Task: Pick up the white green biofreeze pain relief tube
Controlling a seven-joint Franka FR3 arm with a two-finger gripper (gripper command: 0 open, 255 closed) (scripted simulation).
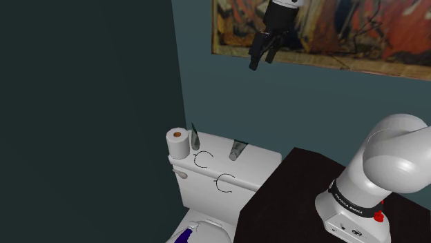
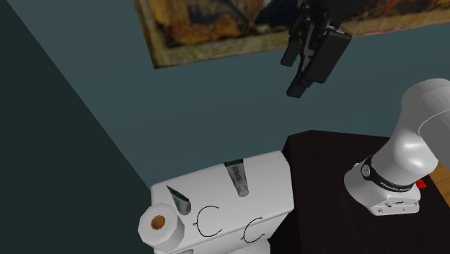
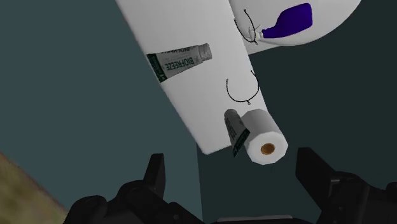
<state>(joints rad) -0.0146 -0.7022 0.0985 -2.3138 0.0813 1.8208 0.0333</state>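
Biofreeze tube (image 3: 180, 62) lies on toilet tank (image 3: 194, 111); fingers (image 3: 313, 170) wide apart, empty.

White toilet tank lid (image 1: 259, 164). On it:
- one white-green Biofreeze tube (image 1: 237, 150), lying flat by the wall-side edge
- one toilet paper roll (image 1: 178, 143), standing on end at the corner
- a second tube (image 1: 195, 138), just beside the roll
- two thin black wire loops (image 1: 202, 160)
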